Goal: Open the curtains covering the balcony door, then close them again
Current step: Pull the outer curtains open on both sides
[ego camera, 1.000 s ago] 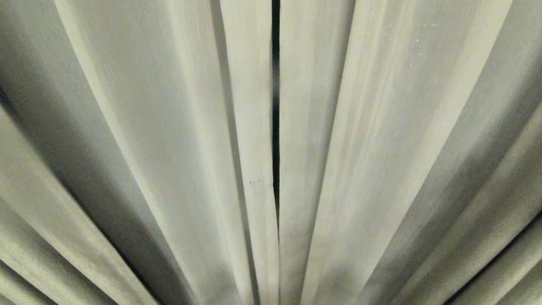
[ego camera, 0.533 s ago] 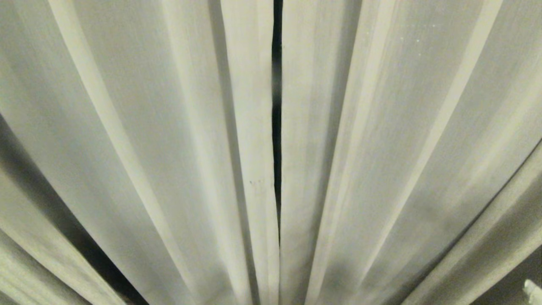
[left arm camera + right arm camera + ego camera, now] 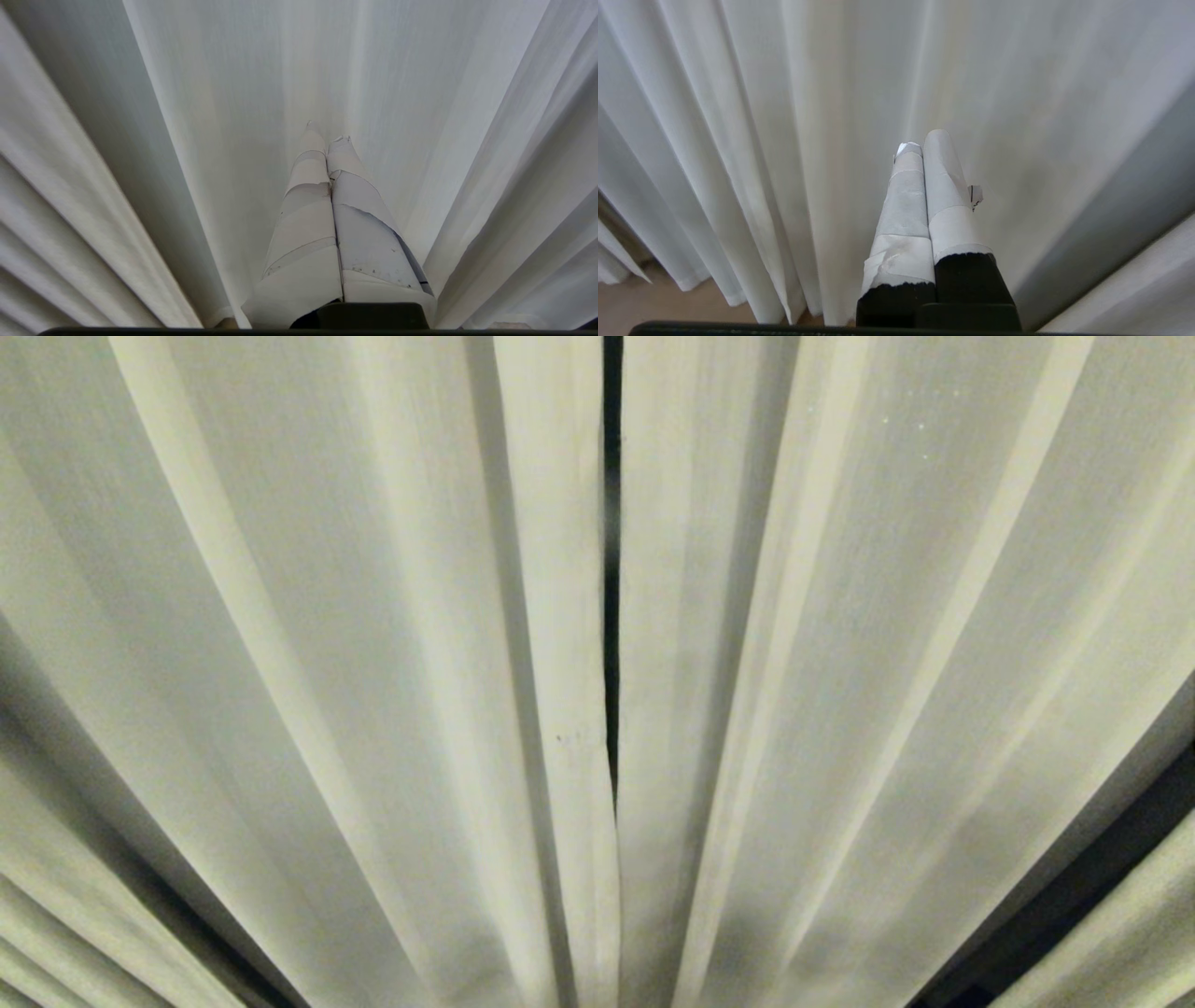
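Observation:
The two cream curtains fill the head view, the left panel [image 3: 373, 663] and the right panel [image 3: 840, 663] hanging side by side with a thin dark slit [image 3: 611, 616] between their hemmed edges. The balcony door is hidden behind them. Neither gripper shows in the head view. My left gripper [image 3: 326, 134], wrapped in white tape, is shut and empty, pointing at the curtain fabric [image 3: 243, 93]. My right gripper [image 3: 923, 141], also taped white, is shut with nothing between its fingers, close in front of the curtain folds [image 3: 859, 84].
In the right wrist view the curtain hems [image 3: 733, 296] hang just above a tan floor [image 3: 626, 305]. A deep dark fold [image 3: 1074, 896] runs along the lower right of the head view.
The folds of the right panel have swayed and flattened, and the dark fold at the lower right has widened. A white fingertip seen at the lower right edge half a second ago has left the head view.

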